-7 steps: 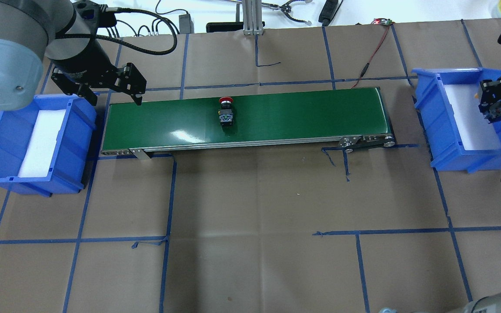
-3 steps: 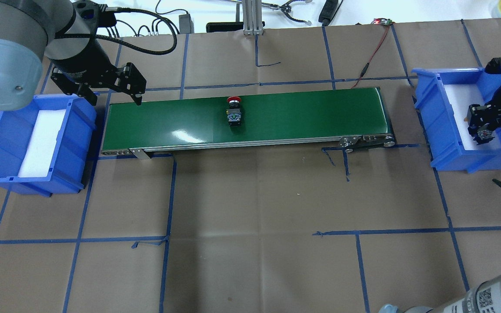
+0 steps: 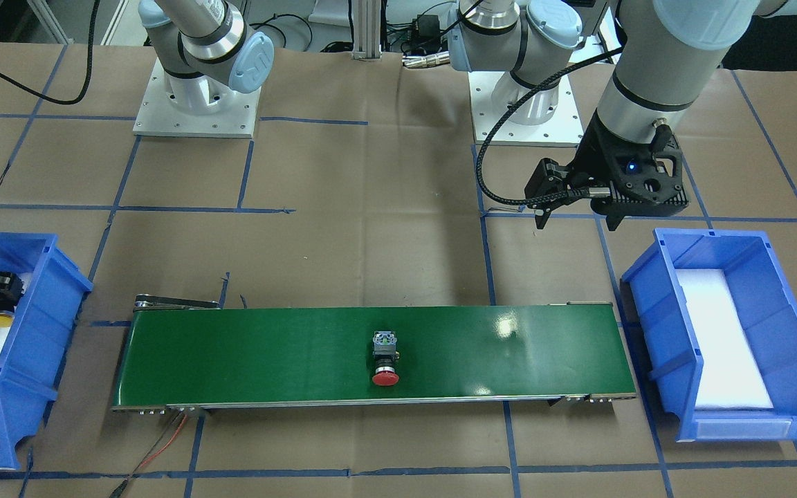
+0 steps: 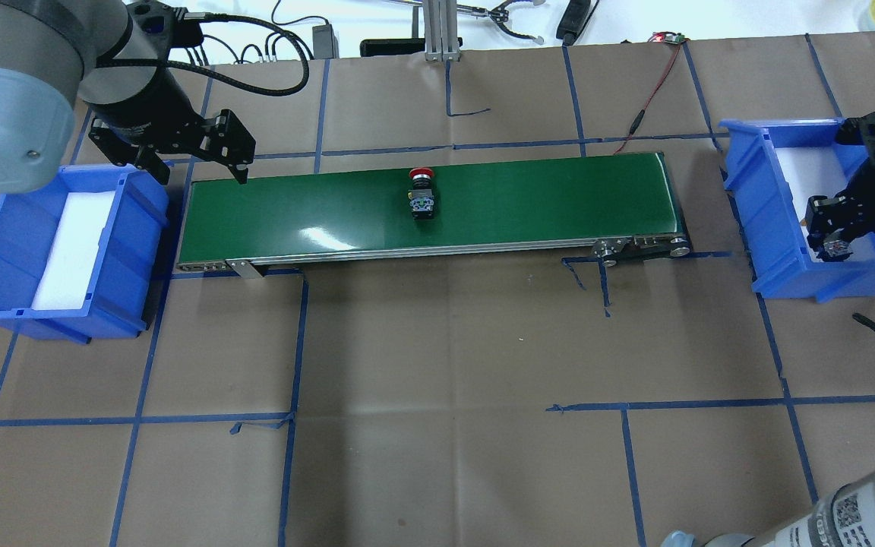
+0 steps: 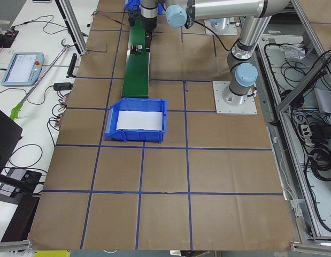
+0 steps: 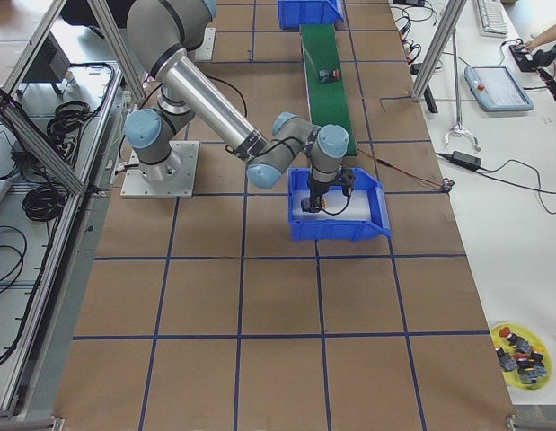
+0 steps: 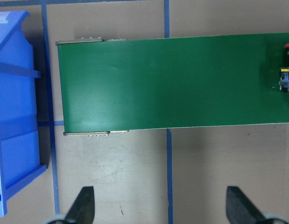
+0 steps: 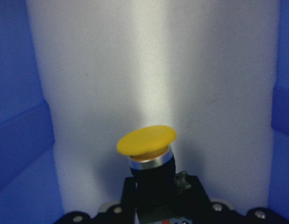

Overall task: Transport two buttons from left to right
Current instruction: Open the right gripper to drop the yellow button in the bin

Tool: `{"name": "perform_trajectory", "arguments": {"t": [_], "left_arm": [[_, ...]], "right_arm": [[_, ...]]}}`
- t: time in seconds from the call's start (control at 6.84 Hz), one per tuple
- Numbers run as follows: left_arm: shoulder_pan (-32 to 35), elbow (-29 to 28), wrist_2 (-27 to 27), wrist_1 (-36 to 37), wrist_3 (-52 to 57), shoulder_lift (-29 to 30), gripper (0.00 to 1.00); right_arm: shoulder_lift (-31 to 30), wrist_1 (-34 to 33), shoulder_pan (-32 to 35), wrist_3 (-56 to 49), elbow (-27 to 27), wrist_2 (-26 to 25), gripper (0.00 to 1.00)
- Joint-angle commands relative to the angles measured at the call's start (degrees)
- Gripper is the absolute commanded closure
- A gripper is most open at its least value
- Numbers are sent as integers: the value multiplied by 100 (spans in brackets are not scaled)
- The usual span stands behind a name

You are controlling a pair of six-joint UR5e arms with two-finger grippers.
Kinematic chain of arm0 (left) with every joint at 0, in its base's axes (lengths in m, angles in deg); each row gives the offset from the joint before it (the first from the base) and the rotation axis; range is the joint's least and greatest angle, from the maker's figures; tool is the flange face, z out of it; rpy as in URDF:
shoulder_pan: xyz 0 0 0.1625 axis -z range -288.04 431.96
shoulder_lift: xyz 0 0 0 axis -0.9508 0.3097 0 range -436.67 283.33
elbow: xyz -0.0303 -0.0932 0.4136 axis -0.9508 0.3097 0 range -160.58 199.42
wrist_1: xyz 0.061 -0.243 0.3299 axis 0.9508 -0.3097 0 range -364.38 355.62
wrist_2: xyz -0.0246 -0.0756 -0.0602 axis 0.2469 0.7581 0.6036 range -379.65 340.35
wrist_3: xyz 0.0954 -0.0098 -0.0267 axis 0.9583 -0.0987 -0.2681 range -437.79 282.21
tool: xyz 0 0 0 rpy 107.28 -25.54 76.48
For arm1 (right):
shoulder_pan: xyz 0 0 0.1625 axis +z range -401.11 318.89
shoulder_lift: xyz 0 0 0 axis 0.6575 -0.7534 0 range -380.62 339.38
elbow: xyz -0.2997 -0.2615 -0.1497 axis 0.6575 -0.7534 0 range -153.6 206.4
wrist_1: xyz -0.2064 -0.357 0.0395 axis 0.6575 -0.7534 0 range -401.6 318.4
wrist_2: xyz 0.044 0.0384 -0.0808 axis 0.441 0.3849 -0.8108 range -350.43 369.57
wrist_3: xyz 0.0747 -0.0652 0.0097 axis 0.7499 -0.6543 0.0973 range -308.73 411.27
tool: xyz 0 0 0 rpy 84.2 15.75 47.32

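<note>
Brown paper table (image 4: 437, 342) taped off in blue squares, with a green conveyor belt (image 4: 529, 201) running across the middle and a blue bin at each end. Left gripper (image 4: 202, 176) hangs above the table right by its end of the belt, jaws spread wide with nothing between them. The left bin (image 4: 8, 235) is just beside it on the outer side. From its wrist camera the belt sits straight ahead of the fingers (image 7: 83, 207).

The red button (image 4: 421, 195) lies on its side roughly mid-belt, well away from that gripper and further along toward the other one, cap pointing away from the robot.

Over at the far end the right gripper (image 4: 832, 241) is down inside the right bin (image 4: 768, 205), clamped on the black body of the yellow button (image 8: 146, 140). The cap sticks out past the gripper, just over the white foam pad (image 8: 181, 70) lining the bin. Can't tell if it's actually touching the pad.
</note>
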Motion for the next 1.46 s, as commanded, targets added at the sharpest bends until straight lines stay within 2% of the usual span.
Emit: {"name": "perform_trajectory", "arguments": {"t": [0.0, 0.15, 0.58, 0.88, 1.17, 1.32], "left_arm": [[0, 0, 4, 0, -4, -9, 0], [0, 0, 4, 0, 5, -1, 0], [0, 0, 4, 0, -4, -1, 0], [0, 0, 4, 0, -4, -1, 0], [0, 0, -5, 0, -4, -9, 0], [0, 0, -5, 0, -4, -9, 0]], "right_arm": [[-32, -10, 0, 0, 50, 20, 16], [-50, -1, 8, -9, 15, 20, 1], [-304, 148, 43, 44, -379, -50, 1], [-796, 1206, 157, 253, -1036, 37, 1], [-797, 1588, 839, 342, -1879, 11, 1], [-745, 1686, 1261, 421, -2084, 3, 1]]}}
